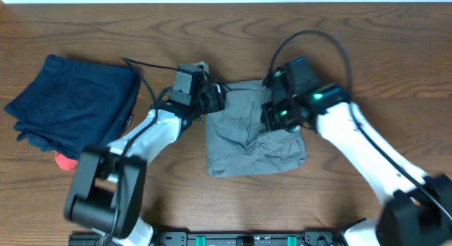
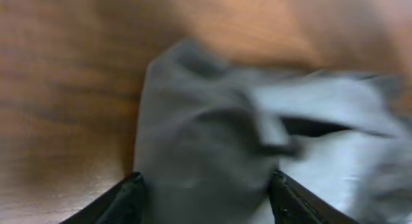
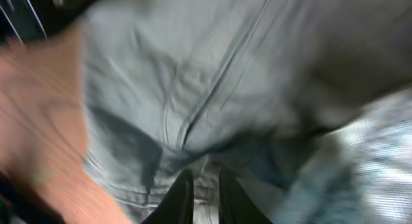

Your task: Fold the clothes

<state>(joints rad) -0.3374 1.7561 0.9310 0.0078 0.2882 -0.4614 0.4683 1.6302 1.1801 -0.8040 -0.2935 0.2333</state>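
Observation:
The grey shorts (image 1: 247, 136) lie crumpled on the wooden table, partly folded, with the lighter lining showing in the left wrist view (image 2: 335, 159). My left gripper (image 1: 215, 97) is at the shorts' upper left corner. Its fingers are spread wide, open, with grey fabric (image 2: 206, 153) between them (image 2: 207, 198). My right gripper (image 1: 280, 117) is above the shorts' upper right part. Its fingers (image 3: 204, 193) are nearly together and hover over the shorts (image 3: 193, 95) near a seam. Both wrist views are blurred.
A folded navy-blue garment (image 1: 74, 104) lies at the far left of the table (image 1: 353, 34). A small red cloth (image 1: 65, 161) peeks out under its near edge. Black cables run over the far side near both grippers.

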